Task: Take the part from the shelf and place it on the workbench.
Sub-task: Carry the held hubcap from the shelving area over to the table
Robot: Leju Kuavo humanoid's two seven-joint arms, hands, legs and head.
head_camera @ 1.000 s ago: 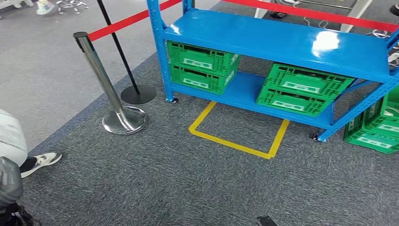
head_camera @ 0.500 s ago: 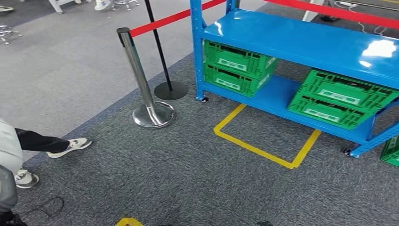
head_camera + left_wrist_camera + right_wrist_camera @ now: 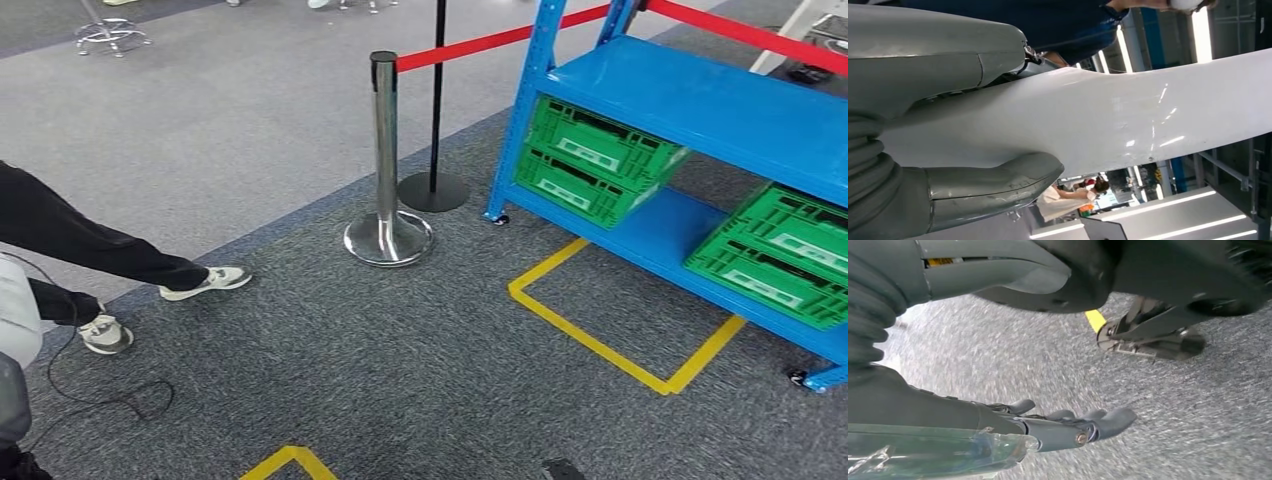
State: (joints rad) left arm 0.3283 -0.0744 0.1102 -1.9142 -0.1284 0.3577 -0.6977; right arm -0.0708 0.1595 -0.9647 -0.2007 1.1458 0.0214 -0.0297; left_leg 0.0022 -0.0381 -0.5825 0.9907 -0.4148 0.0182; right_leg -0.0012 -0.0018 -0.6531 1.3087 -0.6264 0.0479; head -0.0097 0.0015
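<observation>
The left hand (image 3: 948,125) grips the white part (image 3: 1128,120) between thumb and cover. The right hand (image 3: 1013,415) hangs over the carpet, fingers apart, holding nothing. One blue shelf (image 3: 700,100) carries four green crates (image 3: 590,160) in two stacks of two. Two posts (image 3: 385,150) stand beside it; a person's two shoes (image 3: 210,282) are near.

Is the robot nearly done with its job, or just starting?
About halfway, it seems. Done: the left hand already holds a big white part. In hand: the robot is out on the carpet beside the blue shelf, carrying it. The right hand hangs with nothing in it. Left: reaching the workbench and putting the part down.
</observation>
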